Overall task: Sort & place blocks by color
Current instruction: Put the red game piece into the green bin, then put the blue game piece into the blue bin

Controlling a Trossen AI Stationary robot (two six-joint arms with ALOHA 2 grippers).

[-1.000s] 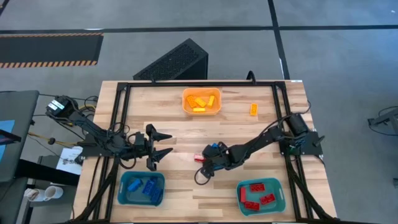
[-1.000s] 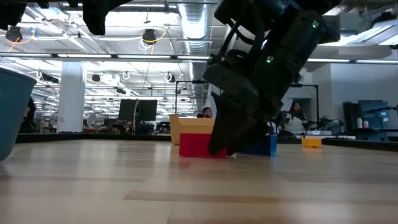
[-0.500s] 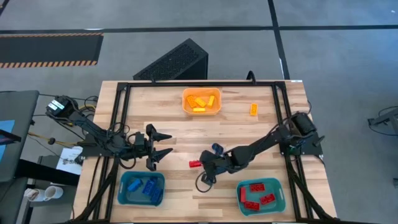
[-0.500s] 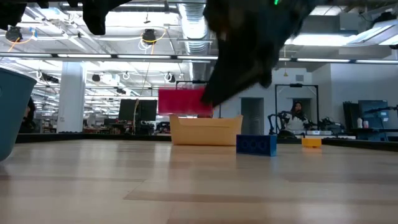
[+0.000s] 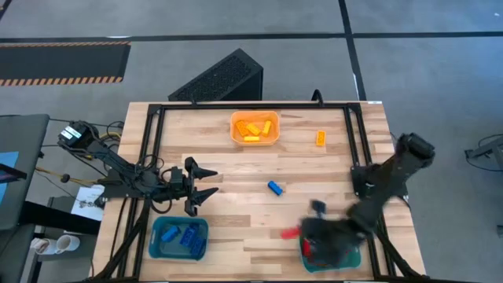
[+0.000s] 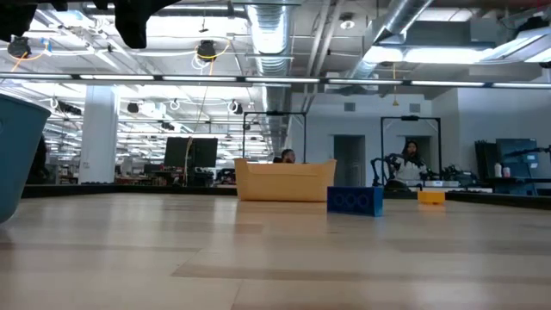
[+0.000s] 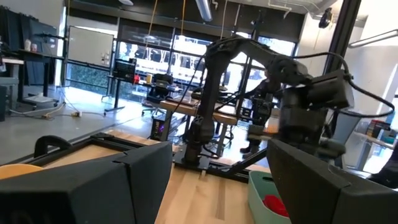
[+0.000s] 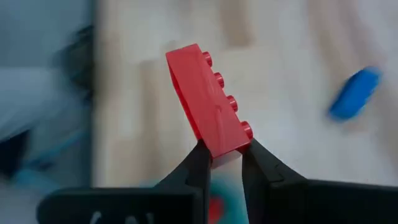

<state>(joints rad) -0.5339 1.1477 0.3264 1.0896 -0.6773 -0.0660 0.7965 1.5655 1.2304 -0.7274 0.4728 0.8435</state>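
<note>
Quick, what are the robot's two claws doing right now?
Left gripper: open, holding nothing.
Right gripper: shut on a red block.

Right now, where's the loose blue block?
High view: the loose blue block lies on bare table near the centre, between the orange bin and the right gripper, touching neither.

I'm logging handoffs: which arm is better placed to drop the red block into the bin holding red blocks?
The right. Its gripper is shut on the red block beside that bin. The left gripper hangs open, empty, above bare table just beyond the blue blocks' bin.
</note>
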